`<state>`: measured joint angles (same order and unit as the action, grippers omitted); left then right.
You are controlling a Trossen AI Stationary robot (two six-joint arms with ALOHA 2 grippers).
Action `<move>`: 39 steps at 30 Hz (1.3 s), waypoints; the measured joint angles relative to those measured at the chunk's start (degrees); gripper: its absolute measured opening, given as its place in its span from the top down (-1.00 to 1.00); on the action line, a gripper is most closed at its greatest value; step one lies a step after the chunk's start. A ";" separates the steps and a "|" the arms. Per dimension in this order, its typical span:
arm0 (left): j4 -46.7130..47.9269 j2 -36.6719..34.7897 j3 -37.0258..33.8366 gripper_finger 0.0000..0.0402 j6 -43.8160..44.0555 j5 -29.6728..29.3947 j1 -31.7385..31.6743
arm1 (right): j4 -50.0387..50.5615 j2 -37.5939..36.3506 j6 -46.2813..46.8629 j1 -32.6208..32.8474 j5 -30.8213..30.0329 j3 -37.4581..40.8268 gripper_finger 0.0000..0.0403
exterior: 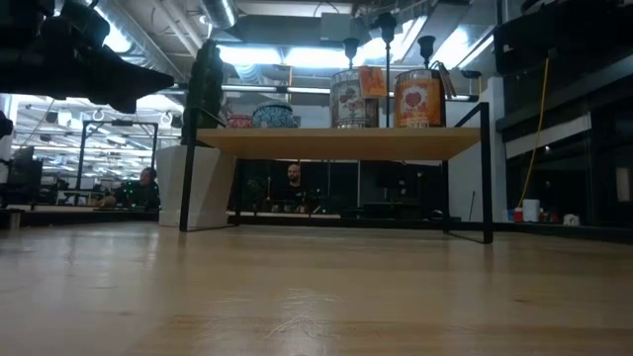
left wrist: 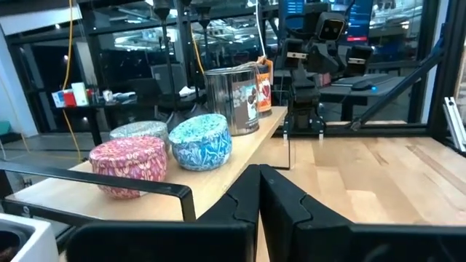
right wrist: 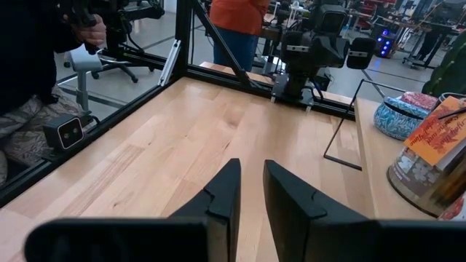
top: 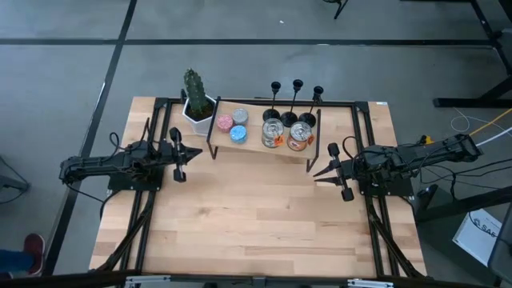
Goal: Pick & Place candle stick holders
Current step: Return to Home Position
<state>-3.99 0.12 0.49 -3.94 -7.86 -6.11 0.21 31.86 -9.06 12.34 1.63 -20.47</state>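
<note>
Three slim black candle stick holders stand upright on their round bases along the far side of a low wooden shelf. In the low view their cup tops rise behind two metal cans. My left gripper hovers shut at the shelf's left end, pointing level toward the table's right. My right gripper hangs off the shelf's right end, pointing left, with a narrow gap between its fingers and nothing in it. Neither touches a holder.
On the shelf stand two cans and pink, grey and blue tins. A cactus in a white pot sits at the shelf's far left. Bare wooden table lies on the near side. People are beyond the table.
</note>
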 joint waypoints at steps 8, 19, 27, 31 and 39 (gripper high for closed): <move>1.27 0.00 0.00 0.97 -0.21 -4.82 0.02 | 0.02 -0.01 0.00 0.00 0.00 0.00 0.68; 1.09 0.00 0.00 0.96 5.01 -7.50 0.00 | 0.00 -0.02 0.00 0.00 0.00 0.00 0.68; 1.14 0.00 0.00 0.96 7.10 -7.50 0.00 | 0.00 0.00 0.00 0.02 0.00 0.00 0.68; 1.14 0.01 0.00 0.94 7.05 -7.50 0.00 | 0.00 -0.01 0.00 0.02 -0.01 0.00 0.68; 1.16 0.00 0.00 0.96 5.76 -7.50 0.00 | 0.00 -0.02 0.00 0.02 -0.02 0.00 0.68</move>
<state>-2.83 0.12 0.49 1.83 -15.35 -6.11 0.21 31.83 -9.06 12.36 1.61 -20.47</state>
